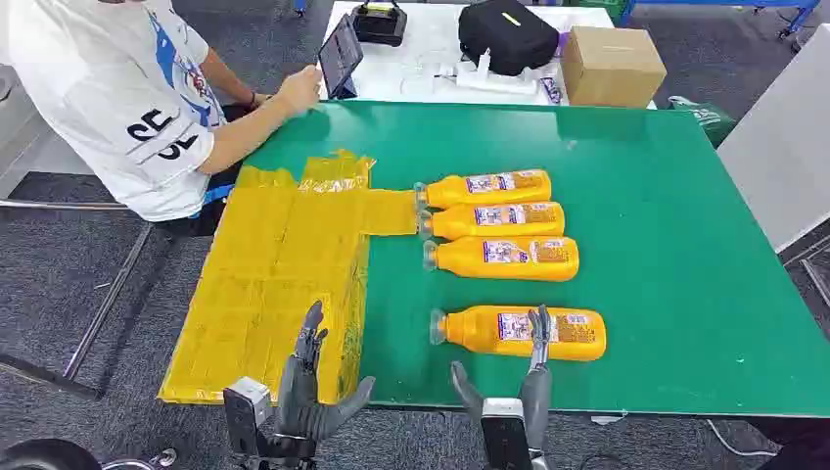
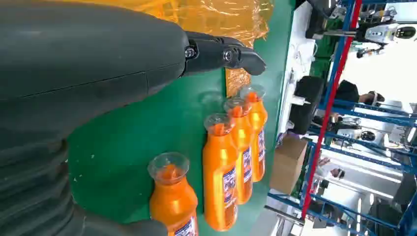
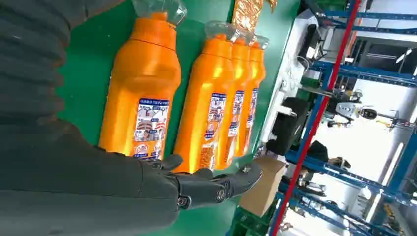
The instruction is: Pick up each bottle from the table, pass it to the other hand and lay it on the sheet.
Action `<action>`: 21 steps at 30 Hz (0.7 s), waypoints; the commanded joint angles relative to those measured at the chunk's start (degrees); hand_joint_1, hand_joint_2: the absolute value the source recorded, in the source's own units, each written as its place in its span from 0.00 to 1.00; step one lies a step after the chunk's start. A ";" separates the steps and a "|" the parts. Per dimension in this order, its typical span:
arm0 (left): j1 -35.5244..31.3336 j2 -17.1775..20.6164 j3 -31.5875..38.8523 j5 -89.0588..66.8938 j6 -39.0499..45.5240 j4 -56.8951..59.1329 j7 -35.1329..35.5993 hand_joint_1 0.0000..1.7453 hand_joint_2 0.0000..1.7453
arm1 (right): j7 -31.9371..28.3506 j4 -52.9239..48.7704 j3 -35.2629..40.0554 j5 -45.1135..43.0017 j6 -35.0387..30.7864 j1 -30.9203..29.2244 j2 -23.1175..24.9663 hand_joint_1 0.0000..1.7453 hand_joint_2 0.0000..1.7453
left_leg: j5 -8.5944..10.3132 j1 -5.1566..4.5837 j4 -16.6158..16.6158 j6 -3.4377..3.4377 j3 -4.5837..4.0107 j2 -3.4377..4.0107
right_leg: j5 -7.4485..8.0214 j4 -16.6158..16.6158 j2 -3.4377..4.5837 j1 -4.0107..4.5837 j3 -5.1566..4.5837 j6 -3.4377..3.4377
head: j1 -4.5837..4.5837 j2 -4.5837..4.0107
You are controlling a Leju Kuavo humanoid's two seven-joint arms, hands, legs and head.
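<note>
Four orange bottles with clear caps lie flat; each robot hand, left and right, spread, holding nothing

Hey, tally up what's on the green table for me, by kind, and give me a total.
Orange bottles: 4, one nearest the robot and three in a row behind it
Yellow sheet: 1
Total: 5
</note>
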 commanded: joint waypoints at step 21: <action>-0.86 -0.55 -0.49 0.13 0.36 2.63 0.19 0.00 1.00 | 0.09 2.91 0.15 0.26 0.06 -1.41 -1.37 0.00 1.00 | -0.07 0.01 -0.06 -0.02 0.23 0.02 | -0.05 -0.08 -0.04 0.03 0.24 -0.05 | 0.00 0.00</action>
